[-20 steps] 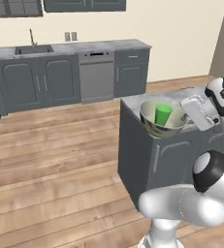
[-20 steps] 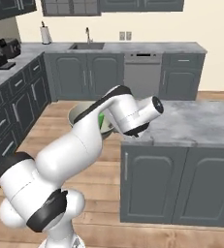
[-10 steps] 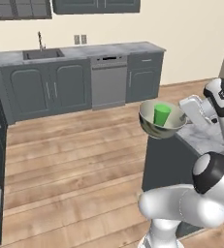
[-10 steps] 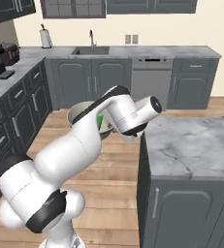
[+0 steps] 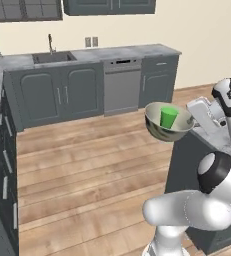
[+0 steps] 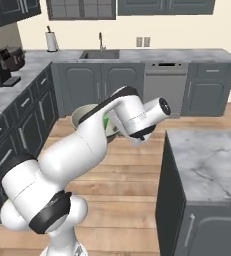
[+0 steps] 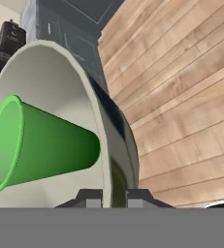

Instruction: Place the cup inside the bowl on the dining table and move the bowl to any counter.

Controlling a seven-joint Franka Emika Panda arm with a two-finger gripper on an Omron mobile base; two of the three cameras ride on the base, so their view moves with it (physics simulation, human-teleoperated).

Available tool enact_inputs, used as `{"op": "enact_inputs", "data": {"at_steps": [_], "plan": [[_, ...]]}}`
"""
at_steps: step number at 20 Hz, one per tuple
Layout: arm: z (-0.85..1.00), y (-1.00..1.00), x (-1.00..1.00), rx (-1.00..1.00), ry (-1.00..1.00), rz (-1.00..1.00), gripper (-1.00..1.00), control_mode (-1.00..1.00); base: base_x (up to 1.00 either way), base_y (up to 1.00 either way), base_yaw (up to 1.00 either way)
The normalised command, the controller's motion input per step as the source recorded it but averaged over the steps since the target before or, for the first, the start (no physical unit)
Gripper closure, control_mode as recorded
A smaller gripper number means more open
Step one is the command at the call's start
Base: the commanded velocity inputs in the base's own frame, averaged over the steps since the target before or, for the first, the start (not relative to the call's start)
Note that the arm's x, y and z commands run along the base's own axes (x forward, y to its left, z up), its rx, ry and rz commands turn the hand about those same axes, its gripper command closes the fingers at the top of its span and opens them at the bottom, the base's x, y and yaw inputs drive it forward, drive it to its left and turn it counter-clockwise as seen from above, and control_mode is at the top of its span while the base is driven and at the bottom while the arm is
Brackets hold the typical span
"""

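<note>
Wood floor (image 5: 87, 165) — dark grey cabinets (image 5: 62, 97)

No text, label, brand or number can be read in any of the views. The dishwasher (image 5: 122, 86) front, the coffee machine (image 6: 2, 66) and the cabinet doors carry no readable signs.

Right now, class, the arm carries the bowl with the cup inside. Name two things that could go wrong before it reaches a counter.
1. The fingers pinch the bowl only at its rim, so the bowl hangs out sideways over the wooden floor; a jolt might make it slip or tilt.
2. The cup stands loose and upright inside the bowl; if the bowl tips, the cup could topple or roll out.
</note>
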Motion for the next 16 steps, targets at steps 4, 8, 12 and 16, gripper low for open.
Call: {"op": "enact_inputs", "data": {"at_steps": [4, 8, 12, 16], "plan": [[0.0, 0.0, 0.0, 0.0, 0.0, 0.0, 1.0, 1.0, 0.09, 0.64, 0.06], [0.0, 0.0, 0.0, 0.0, 0.0, 0.0, 1.0, 1.0, 0.52, 0.29, 0.2], [0.0, 0.0, 0.0, 0.0, 0.0, 0.0, 1.0, 1.0, 0.41, 0.0, 0.3], [0.0, 0.0, 0.0, 0.0, 0.0, 0.0, 1.0, 1.0, 0.24, 0.0, 0.32]]}}
